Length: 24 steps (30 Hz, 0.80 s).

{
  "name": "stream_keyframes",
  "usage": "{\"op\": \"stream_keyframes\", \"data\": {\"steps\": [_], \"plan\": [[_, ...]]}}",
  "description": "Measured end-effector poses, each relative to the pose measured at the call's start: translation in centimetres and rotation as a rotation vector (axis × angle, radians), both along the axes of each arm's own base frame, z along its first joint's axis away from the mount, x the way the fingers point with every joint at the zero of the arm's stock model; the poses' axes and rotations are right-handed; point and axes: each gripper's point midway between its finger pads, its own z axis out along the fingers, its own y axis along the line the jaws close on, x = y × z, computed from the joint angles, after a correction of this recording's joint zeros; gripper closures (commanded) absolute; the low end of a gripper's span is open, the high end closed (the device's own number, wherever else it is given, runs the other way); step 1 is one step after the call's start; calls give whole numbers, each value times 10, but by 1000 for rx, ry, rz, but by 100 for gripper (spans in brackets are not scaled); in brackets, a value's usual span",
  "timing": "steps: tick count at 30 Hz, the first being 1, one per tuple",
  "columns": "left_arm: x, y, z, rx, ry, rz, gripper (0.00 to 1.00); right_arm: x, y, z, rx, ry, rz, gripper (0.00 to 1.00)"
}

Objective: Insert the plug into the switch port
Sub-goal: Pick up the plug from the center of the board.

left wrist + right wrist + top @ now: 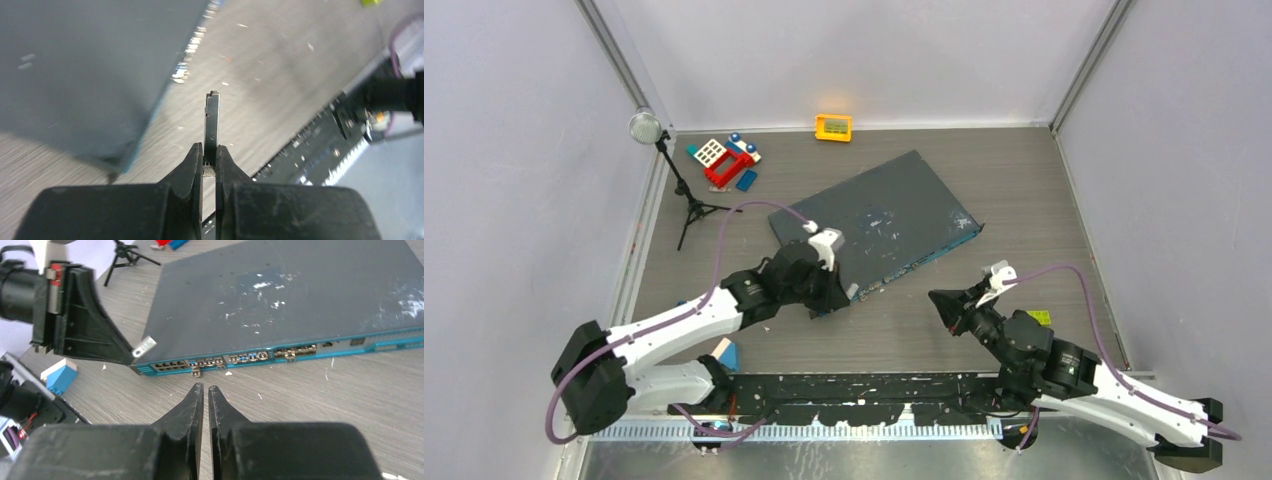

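Observation:
The switch [884, 215] is a flat dark-grey box with white scuffs, lying at an angle mid-table. Its teal front face [300, 352] carries a row of ports [205, 362]. My left gripper [210, 149] is shut on the plug [212, 117], a thin metal module that sticks out past the fingertips. In the right wrist view the plug [145, 346] hangs just off the switch's left front corner, not in any port. My right gripper [205, 387] is shut with nothing in it and hovers over the table a short way in front of the ports.
A small orange-yellow box [833, 127] and toy bricks [724, 160] sit at the back. A little tripod [682, 195] stands at the left. A blue block [59, 376] lies near the left arm's base. A black rail [864, 385] runs along the near edge.

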Motion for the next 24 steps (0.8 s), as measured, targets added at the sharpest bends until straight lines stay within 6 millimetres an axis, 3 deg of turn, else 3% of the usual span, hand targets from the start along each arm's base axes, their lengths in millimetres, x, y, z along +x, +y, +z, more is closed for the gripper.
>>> {"op": "stream_keyframes", "data": {"steps": [5,9,12,15,18,20,24], "plan": [[-24,-37,6,-36,27,-297,100,-11,13,2,-9,-124,142,77],[-39,-55,15,-78,54,-451,100,-29,39,-15,-100,-248,354,64],[-49,-64,21,-107,94,-529,100,-39,55,-23,-173,-327,485,61],[-58,-69,23,-122,140,-587,100,-47,69,-27,-262,-397,600,61],[-66,-69,22,-123,175,-624,100,-52,77,-29,-386,-458,707,54],[-72,-67,21,-121,199,-646,100,-54,81,-23,-453,-516,765,47],[-83,-62,20,-121,235,-686,100,-61,83,-9,-541,-661,853,45]]}}
